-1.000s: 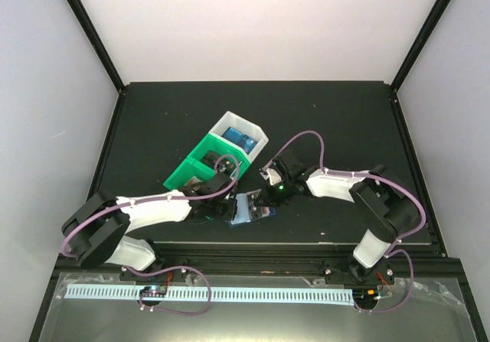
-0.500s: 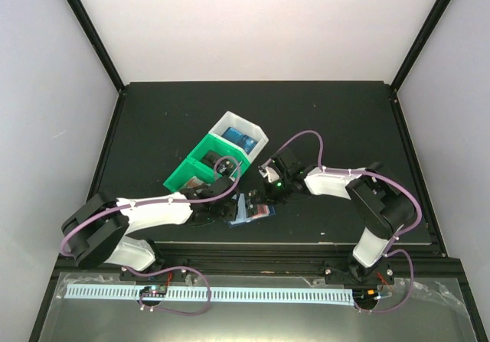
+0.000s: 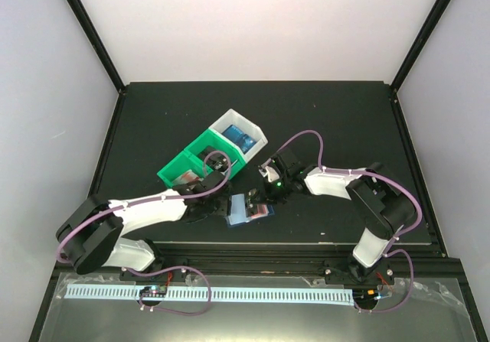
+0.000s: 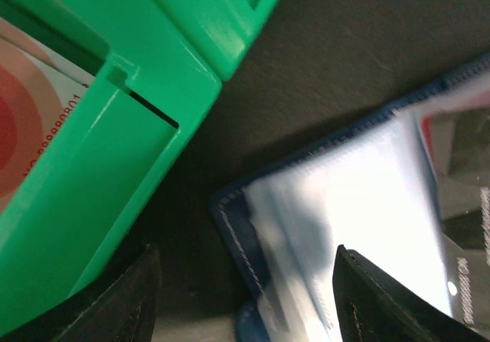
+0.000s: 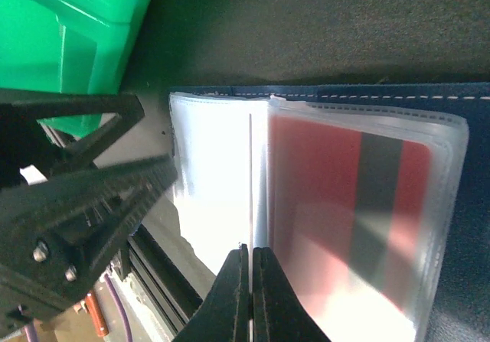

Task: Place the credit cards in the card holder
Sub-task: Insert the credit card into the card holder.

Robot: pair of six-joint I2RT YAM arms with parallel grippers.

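- The dark blue folding card holder (image 3: 243, 210) with clear plastic sleeves is laid open on the black table (image 3: 329, 120), just beside the green plastic bin (image 3: 191, 166).
- The left end effector (image 4: 245, 269) is held with its fingers apart over the holder's corner.
- The right end effector (image 5: 250, 256) is seen with its fingers pressed together at a sleeve's edge.
- A red plastic credit card (image 5: 337, 197) with a dark stripe is seen inside a sleeve.

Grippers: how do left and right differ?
The left gripper is open, gripping nothing; the right gripper is shut on a clear sleeve of the card holder. The left sits beside the green bin; the right over the holder's pages. Both are at the card holder.
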